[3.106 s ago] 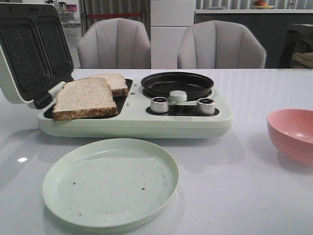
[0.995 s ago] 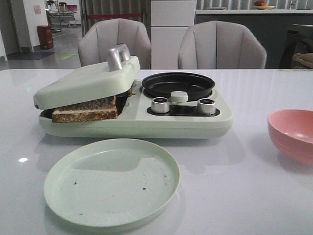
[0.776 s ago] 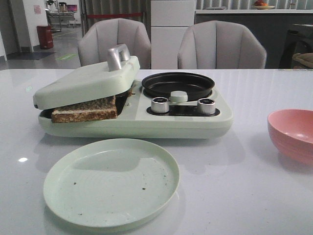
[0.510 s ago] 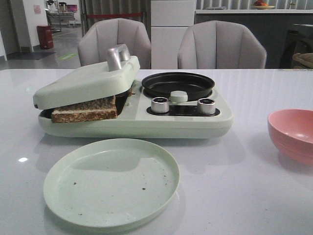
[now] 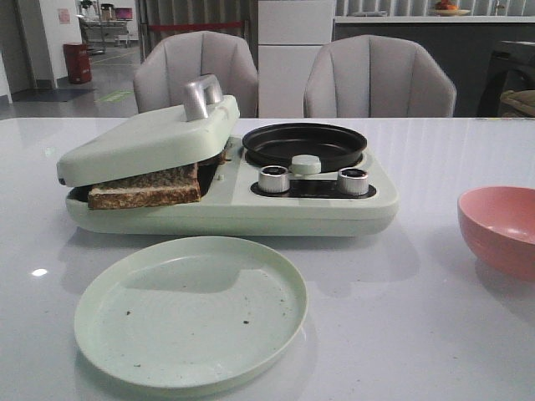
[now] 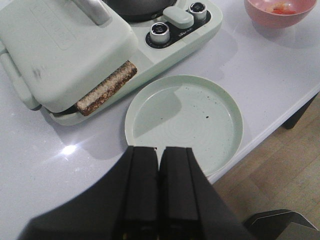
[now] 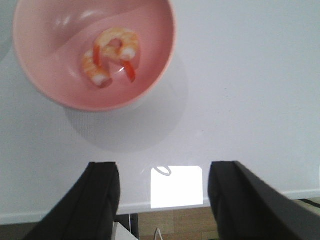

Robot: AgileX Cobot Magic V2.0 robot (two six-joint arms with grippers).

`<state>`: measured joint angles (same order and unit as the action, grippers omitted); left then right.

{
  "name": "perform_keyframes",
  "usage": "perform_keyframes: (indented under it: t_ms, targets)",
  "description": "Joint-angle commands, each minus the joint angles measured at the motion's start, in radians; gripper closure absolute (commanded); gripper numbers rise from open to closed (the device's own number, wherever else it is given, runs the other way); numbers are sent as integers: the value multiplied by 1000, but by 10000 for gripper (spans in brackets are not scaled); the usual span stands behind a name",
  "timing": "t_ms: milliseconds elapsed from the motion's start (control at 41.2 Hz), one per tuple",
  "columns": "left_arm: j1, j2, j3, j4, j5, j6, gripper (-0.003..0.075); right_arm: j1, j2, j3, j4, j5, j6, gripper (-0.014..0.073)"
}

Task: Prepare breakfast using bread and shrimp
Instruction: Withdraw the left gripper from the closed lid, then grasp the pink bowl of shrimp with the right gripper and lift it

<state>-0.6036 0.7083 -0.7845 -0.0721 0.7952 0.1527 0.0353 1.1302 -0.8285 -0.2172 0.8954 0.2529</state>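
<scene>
We take the pale green breakfast maker [image 5: 234,205] as our landmark on the white table [image 5: 418,334]. On its left half we see 1 lid [image 5: 146,138] lowered at a tilt onto the bread [image 5: 144,188], with 1 silver handle [image 5: 201,96] on top; only 1 crust edge shows in the gap, so we cannot count the slices. On its right half sits 1 black round pan [image 5: 303,144], and in front of the pan we count 2 silver knobs [image 5: 272,179] and 1 pale green knob [image 5: 304,164] between them. Just in front of the maker lies 1 pale green plate [image 5: 191,307], bare but for a few dark crumbs. Well to the right of the maker stands 1 pink bowl [image 5: 499,230]; the shrimp [image 7: 111,55] lies inside it, and we count 2 curled pieces. Behind the maker stand 2 grey chairs [image 5: 196,75]. The left gripper [image 6: 159,162] hangs above the near rim of the plate, its jaws pressed together on nothing. The right gripper [image 7: 162,192] hangs near the bowl, jaws spread wide
</scene>
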Motion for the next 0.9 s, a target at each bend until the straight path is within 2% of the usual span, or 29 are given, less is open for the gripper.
perform_keyframes:
  t_ms: [0, 243, 534, 873]
  targets:
    - [-9, -2, -25, -8, -72, -9, 619, -66, 66, -74, 18, -55, -32, 100]
    - [-9, -2, -25, -8, -72, -9, 619, -166, 258, -191, 199, -57, -219, 100]
    - [-9, -2, -25, -8, -72, -9, 619, -174, 431, -275, 199, -126, -237, 100]
    - [-9, -2, -25, -8, -72, -9, 619, -174, 541, -279, 197, -279, -237, 111]
